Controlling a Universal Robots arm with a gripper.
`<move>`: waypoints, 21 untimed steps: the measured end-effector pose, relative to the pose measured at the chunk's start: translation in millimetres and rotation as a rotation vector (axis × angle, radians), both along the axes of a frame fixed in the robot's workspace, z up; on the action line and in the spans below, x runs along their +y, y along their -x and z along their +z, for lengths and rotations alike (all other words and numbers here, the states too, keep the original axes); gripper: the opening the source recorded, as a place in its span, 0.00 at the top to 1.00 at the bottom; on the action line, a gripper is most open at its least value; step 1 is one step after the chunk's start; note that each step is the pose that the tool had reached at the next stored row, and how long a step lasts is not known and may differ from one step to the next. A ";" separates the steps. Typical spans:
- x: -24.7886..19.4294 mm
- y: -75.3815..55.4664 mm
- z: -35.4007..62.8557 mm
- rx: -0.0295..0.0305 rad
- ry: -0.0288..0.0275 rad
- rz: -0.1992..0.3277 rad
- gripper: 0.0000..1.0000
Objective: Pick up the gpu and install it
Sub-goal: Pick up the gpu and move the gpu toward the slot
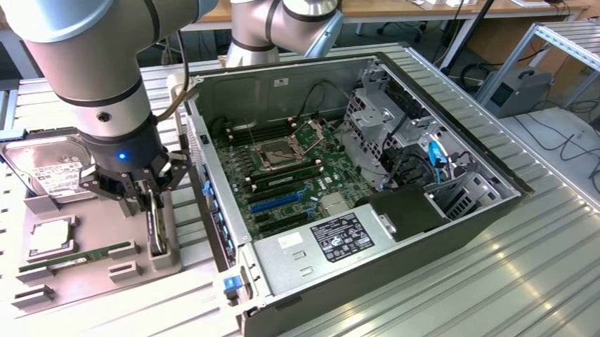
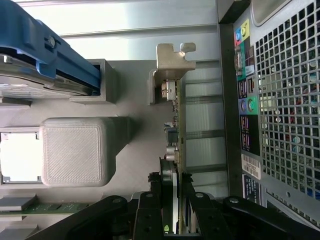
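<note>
Exterior view: the arm reaches straight down over a grey parts tray (image 1: 94, 214) that sits on the slatted metal table (image 1: 487, 281), at the exterior view's left of the open computer case (image 1: 281, 84). The gripper (image 1: 150, 210) is lowered onto the gpu (image 1: 157, 235), which stands on its long edge in a slot at the side of the tray nearest the case, just beside the case's outer wall. The card looks seated in its slot, not lifted out. In the wrist view the gpu (image 2: 176, 135) is seen edge-on, with its metal bracket (image 2: 172, 55) at the end far from the gripper (image 2: 171, 200). The black fingers (image 2: 154, 200) stand about half closed, one on each face of the card and close against it with no gap showing, so the gripper has the card clamped near the middle of its length. On the tray, away from the case, lie a hard drive (image 1: 52, 172) and a green memory stick (image 1: 75, 258). Inside the case the motherboard (image 1: 291, 175) lies exposed.
</note>
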State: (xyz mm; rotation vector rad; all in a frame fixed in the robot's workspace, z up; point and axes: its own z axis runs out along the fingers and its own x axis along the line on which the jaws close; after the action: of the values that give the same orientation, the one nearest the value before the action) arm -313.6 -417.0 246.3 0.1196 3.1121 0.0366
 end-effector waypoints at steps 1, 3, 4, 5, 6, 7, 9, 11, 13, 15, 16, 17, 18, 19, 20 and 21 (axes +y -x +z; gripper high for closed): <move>0.0 0.0 0.1 -0.0001 0.0000 0.000 0.73; 0.0 0.0 0.4 0.0000 0.0000 0.000 0.73; 0.0 0.0 0.9 0.0000 0.0000 0.000 0.73; 0.0 0.0 1.3 -0.0001 0.0000 0.000 0.73; 0.0 0.0 1.7 0.0000 0.0000 0.000 0.73; 0.0 0.0 2.1 0.0000 0.0001 0.000 0.73; 0.0 0.0 3.3 0.0000 0.0000 0.000 0.73; 0.0 0.0 4.6 0.0001 0.0001 0.000 0.73; 0.0 0.0 6.6 0.0001 0.0001 0.000 0.73; 0.0 0.0 7.5 0.0000 0.0001 0.000 0.73; 0.0 0.0 8.0 0.0000 0.0000 0.000 0.73; 0.0 0.0 8.5 0.0000 0.0000 0.000 0.73; 0.0 0.0 9.0 0.0000 0.0000 0.000 0.73; 0.0 0.0 9.4 -0.0001 -0.0001 0.000 0.73; 0.0 0.0 9.7 -0.0002 -0.0001 0.000 0.73; 0.0 0.0 10.1 -0.0001 -0.0001 0.000 0.73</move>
State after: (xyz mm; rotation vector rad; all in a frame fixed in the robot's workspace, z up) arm -313.6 -417.0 256.4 0.1197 3.1120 0.0367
